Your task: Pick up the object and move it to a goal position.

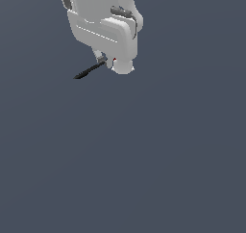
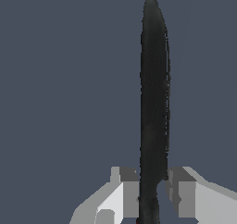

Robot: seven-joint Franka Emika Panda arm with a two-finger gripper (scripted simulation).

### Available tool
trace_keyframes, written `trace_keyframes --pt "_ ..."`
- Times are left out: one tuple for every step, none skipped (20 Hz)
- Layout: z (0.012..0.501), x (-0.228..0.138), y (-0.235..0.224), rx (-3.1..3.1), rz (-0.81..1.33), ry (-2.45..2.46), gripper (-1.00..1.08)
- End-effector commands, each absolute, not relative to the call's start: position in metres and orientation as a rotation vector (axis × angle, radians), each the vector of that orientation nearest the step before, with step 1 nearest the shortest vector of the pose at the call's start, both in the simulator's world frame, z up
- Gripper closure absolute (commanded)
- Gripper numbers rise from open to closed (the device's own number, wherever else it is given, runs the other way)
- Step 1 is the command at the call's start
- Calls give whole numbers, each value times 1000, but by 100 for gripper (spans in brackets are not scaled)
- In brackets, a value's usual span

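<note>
I see the jaws (image 2: pixel 152 190) closed against the stick (image 2: pixel 154 93), one blocky grey pad (image 2: pixel 131 190) pressed to either side of its near end, so the grip looks firm. From the wrist view the stick runs straight out ahead of the jaws as a long, smooth, matte black blade shape tapering to a rounded tip; its gripped end is cut off at the picture's edge. In the exterior view the jaws (image 1: pixel 107 61) hang under the rounded, glossy white arm, whose upper part is cropped. The stick (image 1: pixel 89 71) juts from them towards the exterior view's left, slanting downward. A tiny red speck shows right at the jaws, too small to read clearly. Everything beyond is flat, featureless slate-blue; I cannot tell whether it is a surface.
</note>
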State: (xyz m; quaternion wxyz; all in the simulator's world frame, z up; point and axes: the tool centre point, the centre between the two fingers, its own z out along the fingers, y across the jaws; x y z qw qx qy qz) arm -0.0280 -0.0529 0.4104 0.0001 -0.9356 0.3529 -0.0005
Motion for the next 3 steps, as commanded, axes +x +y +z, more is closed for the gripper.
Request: trace_keyframes --pt "415 -28 -53 -2940 0 1109 108" --pt "416 -28 -53 -2940 0 1109 108" --pt "416 -28 -53 -2940 0 1109 108"
